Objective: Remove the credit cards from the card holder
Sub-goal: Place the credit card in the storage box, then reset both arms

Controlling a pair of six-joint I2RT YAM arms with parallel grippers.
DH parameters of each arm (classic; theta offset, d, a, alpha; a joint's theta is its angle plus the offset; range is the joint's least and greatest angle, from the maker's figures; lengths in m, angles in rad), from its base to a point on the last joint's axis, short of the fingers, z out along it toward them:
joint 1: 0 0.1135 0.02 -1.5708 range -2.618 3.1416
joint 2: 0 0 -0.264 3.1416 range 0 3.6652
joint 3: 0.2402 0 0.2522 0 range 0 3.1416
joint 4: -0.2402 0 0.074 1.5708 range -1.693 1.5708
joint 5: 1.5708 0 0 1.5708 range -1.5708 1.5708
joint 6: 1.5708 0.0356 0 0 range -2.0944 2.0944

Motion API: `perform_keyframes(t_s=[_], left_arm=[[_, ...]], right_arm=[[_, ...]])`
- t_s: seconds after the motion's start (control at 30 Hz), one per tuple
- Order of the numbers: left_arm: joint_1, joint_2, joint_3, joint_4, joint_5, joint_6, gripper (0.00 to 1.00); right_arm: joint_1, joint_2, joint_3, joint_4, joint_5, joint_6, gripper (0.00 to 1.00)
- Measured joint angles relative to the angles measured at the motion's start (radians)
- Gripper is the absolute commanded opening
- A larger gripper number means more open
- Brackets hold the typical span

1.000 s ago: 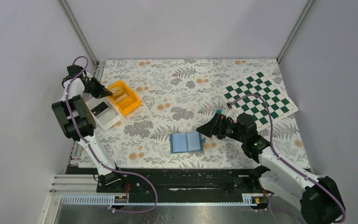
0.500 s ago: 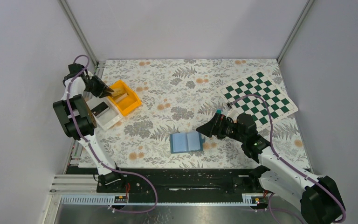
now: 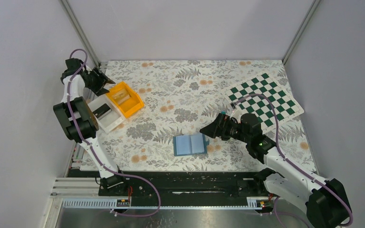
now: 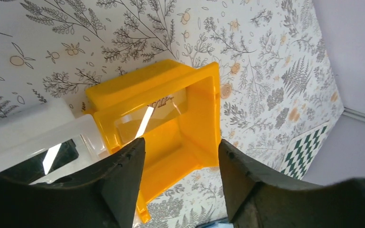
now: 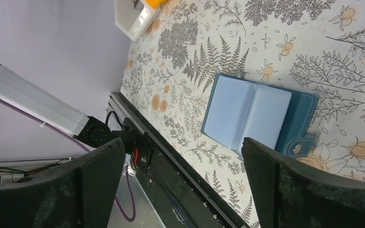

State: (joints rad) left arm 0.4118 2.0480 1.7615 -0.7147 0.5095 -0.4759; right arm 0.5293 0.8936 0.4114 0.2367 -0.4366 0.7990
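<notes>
**Left tool has let go over the orange bin**

On the floral desk (image 3: 190, 80) nothing big has moved. The right arm sits as it did a second ago. The left arm has drawn up and back, further from the card holder (image 3: 190, 144) than it was, so it now stands past the orange bin's (image 3: 124, 99) far edge as seen from the holder.

That bin is well off to the holder's far left, with a white bin (image 3: 105, 118) touching it on the near side. The holder has not shifted: it lies open and flat, pale blue inner pages up, snap tab at its right edge.

The left tool (image 3: 104, 81) was pinched shut down in the orange bin a second ago. Now its jaws are parted with nothing between them. My right tool (image 3: 208, 130) hangs spread wide just to the right of the holder, touching nothing.

Through the left wrist camera I see one pale tan credit card (image 4: 166, 111) lying on the bin floor, which I read as one delivery finished.

I see no card edge poking from the holder's pockets, but I cannot tell whether they are empty. My guess is the next job is checking them, the right tool being closest.
</notes>
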Motion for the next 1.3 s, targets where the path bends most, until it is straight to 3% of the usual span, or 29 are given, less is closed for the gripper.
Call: perform_keyframes(t_s=[0.03, 0.07, 0.1, 0.13, 0.43, 0.7, 0.87, 1.1, 1.3], left_arm=[[-0.002, -0.004, 0.000, -0.003, 0.004, -0.004, 0.67], [-0.005, -0.010, 0.000, -0.005, 0.008, -0.007, 0.87], [-0.008, -0.021, -0.003, -0.008, 0.013, -0.013, 0.97], [-0.011, -0.035, -0.007, -0.010, 0.018, -0.009, 0.99], [-0.176, -0.440, -0.201, 0.003, 0.109, -0.013, 0.99], [-0.537, -0.849, -0.475, 0.090, 0.117, -0.011, 0.99], [-0.665, -1.029, -0.655, 0.143, 0.069, 0.002, 0.99], [-0.699, -1.249, -0.858, 0.207, 0.026, 0.034, 0.99], [-0.699, -1.271, -0.892, 0.211, 0.008, 0.056, 0.99]], right_arm=[[0.000, 0.004, 0.018, -0.024, 0.001, -0.010, 1.00], [0.000, 0.007, 0.033, -0.045, 0.002, -0.022, 1.00], [0.000, 0.012, 0.061, -0.088, 0.008, -0.039, 1.00], [0.000, 0.016, 0.086, -0.121, 0.014, -0.056, 1.00], [0.000, 0.017, 0.338, -0.418, 0.129, -0.195, 1.00], [0.000, -0.027, 0.454, -0.539, 0.203, -0.254, 0.99], [0.000, -0.081, 0.454, -0.560, 0.251, -0.255, 1.00], [0.000, -0.169, 0.454, -0.571, 0.298, -0.260, 0.99], [0.000, -0.254, 0.437, -0.573, 0.330, -0.263, 0.99]])
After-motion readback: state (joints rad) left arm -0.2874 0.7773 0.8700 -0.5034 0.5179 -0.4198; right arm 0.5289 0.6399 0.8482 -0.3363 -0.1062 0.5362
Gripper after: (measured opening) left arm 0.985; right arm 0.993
